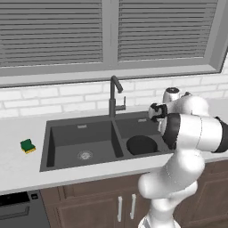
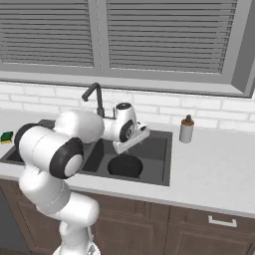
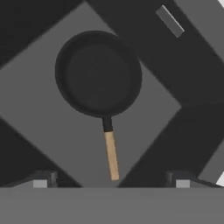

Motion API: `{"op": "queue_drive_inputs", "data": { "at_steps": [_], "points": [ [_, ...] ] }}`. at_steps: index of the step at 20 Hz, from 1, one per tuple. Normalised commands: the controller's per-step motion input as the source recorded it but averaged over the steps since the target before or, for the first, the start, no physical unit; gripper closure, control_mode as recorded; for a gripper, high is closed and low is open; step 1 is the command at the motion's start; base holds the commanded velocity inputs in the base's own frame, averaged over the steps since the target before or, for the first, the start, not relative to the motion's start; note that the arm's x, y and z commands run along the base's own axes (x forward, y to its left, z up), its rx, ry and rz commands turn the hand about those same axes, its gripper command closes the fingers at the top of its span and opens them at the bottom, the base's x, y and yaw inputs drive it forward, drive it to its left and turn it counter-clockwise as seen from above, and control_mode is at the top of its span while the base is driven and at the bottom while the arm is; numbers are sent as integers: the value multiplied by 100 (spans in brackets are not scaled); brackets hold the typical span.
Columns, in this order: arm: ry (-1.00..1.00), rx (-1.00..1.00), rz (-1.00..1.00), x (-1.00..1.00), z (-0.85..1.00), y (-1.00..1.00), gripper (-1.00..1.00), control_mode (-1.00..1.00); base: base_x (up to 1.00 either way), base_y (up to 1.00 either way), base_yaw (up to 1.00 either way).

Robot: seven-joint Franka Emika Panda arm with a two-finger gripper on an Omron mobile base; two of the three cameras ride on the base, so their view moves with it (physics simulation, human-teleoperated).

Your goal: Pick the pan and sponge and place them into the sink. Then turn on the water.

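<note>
Black pan (image 3: 98,74) lies flat on the floor of the sink's (image 1: 58,133) right-hand basin, seen from the base views. In the hand view its long axis runs from the round bowl down along the pale wooden handle, whose free end points toward the gripper (image 3: 111,183). The handle tip sits below the two fingertips (image 3: 41,181), apart from both. Fingers stand wide open, holding nothing, touching nothing. Green-topped sponge (image 1: 27,145) rests on the counter (image 1: 18,169) left of the sink.
</note>
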Motion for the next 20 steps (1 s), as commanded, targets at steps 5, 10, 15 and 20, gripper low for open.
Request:
{"op": "queue_drive_inputs", "data": {
  "at_steps": [5, 10, 15, 20],
  "points": [
    [0, 24, -34, -53, 92, 18, -100, -100, 0, 0, 0],
    [-16, 15, -40, -68, 49, 60, -100, -100, 0, 0, 0],
    [-11, 17, -38, -58, 41, 89, -100, -100, 0, 0, 0],
    [-2, 24, -25, -60, 54, 89, -100, -100, 0, 0, 0]
  ]
}}
